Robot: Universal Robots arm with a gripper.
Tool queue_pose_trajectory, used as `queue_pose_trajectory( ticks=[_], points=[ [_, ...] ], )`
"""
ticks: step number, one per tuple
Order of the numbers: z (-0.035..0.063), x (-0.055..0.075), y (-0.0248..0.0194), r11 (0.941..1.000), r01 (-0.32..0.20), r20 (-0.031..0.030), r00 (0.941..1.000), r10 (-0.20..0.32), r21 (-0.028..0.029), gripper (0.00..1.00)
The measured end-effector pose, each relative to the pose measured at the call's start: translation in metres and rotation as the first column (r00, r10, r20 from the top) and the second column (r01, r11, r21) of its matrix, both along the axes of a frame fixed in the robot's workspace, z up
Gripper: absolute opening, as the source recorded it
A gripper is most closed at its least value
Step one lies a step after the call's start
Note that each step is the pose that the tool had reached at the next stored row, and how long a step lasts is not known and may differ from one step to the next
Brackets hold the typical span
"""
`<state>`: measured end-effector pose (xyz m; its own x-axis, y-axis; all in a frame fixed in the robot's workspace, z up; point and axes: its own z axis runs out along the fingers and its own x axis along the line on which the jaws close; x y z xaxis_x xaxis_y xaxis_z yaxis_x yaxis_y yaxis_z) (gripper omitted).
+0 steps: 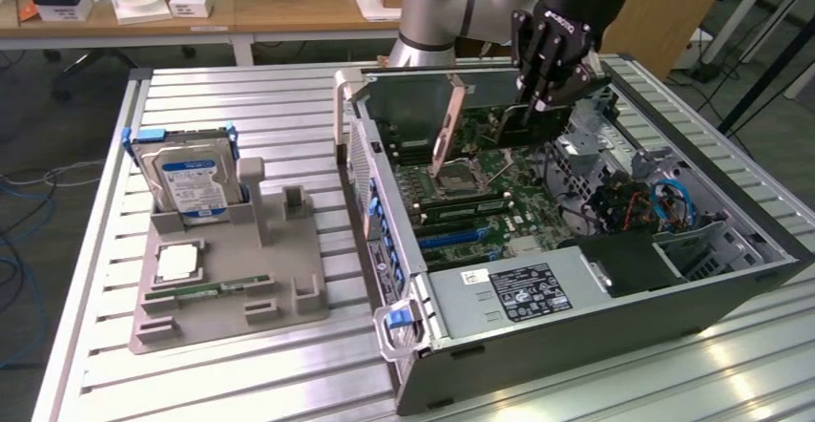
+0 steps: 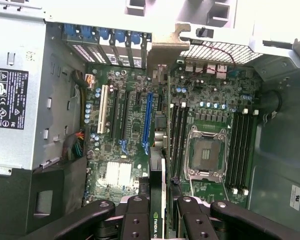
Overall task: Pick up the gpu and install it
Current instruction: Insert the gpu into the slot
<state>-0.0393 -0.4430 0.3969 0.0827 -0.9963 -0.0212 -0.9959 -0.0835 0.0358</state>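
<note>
Exterior view: your gripper (image 1: 551, 78) was clamped on the gpu (image 1: 520, 124), which hung edge-down above the motherboard (image 1: 491, 202) inside the open case (image 1: 612, 317). Wrist view: the gpu sat between 2 fingers (image 2: 136, 220), near 1 blue slot (image 2: 147, 120).

My gripper (image 1: 545, 97) holds the gpu (image 1: 510, 126) over the board (image 1: 491, 202) in the case (image 1: 612, 327). In the exterior view, the drive (image 1: 189, 179) stands at the case's nine o'clock.

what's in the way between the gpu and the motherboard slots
Nothing visible. The gripper holds the gpu over the motherboard, and the blue slot and its neighbours lie bare.
</note>
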Motion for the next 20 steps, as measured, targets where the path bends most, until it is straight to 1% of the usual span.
queue_pose_trajectory(
  ticks=[20],
  points=[
    [-0.0110, 0.000, 0.0000, 1.0000, 0.000, 0.0000, 1.0000, 0.000, 0.0000, 0.26]
  ],
)
